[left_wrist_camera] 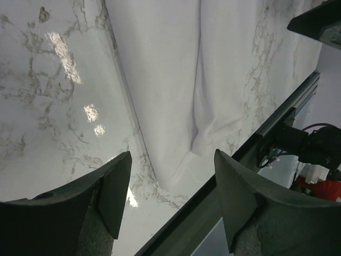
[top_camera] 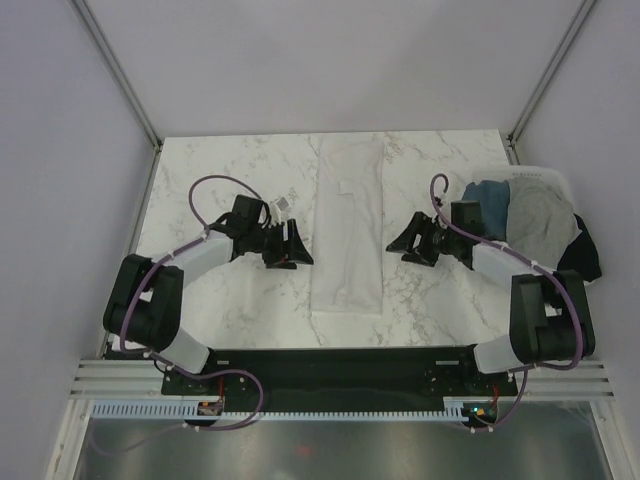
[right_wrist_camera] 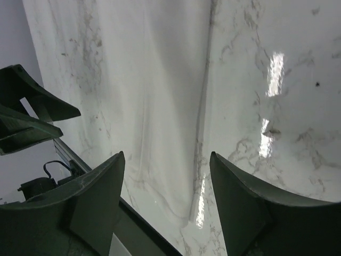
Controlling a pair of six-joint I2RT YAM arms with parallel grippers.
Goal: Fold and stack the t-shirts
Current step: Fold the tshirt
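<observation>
One smooth white t-shirt [top_camera: 347,225], long rectangle

T-shirt [top_camera: 347,225] between left tool [top_camera: 299,247] and right tool [top_camera: 404,243], bin [top_camera: 549,172] far right

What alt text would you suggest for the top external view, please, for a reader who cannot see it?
A white t-shirt, folded into a long narrow strip, lies on the marble table between the open, empty left gripper and right gripper. At the table's right edge, a white bin holds teal, grey and black shirts.
</observation>
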